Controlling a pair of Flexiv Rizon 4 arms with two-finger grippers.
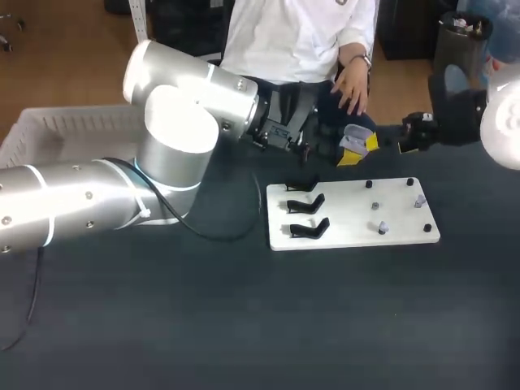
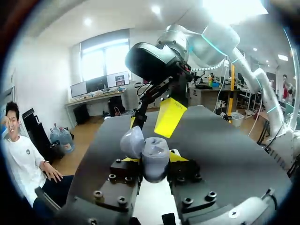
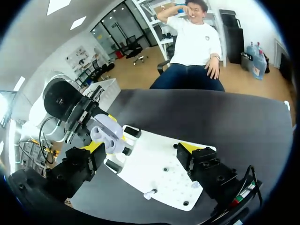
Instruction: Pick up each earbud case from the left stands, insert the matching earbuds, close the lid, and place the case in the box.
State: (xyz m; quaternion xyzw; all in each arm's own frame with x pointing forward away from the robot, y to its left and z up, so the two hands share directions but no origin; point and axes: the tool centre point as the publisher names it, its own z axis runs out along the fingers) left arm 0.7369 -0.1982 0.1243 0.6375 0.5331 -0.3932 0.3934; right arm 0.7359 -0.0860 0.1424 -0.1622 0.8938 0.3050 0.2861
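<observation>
- Box (image 1: 65,126): white, slatted, far out to the left gripper's left and well apart from it. The left arm (image 1: 106,191) covers its near right corner, so its full outline cannot be made out.
- Left gripper (image 2: 153,162): clamped on the earbud case (image 2: 155,153), one finger on each side. Large parts of the yellow tips show past the case body.
- The case is grey-lavender and held off the table. Its lid (image 2: 132,142) stands open, tipped to one side. The inside of the case shows in the wrist views, but its contents cannot be told.
- Stands (image 1: 307,205): three black ones in a column on the near-left part of the white board (image 1: 349,236), below the left gripper. The farthest stand lies in the gripper's shadow and is hard to read. In the right wrist view the case and a finger block part of the column.
- Earbuds (image 1: 383,227): small grey pieces on the board's right half, among black pegs (image 1: 410,181). They are too small to tell shape or pairing.
- Right gripper (image 3: 140,147): fingers spread wide with nothing between them, hanging over the board. The held case is just beside its one finger, and contact cannot be judged.
- In the left wrist view one yellow tip of the right gripper sits just ahead of the case. The other tip is mostly hidden behind it.
- Writing: a small red-and-green tag on the right gripper's housing, with print too small to read.
</observation>
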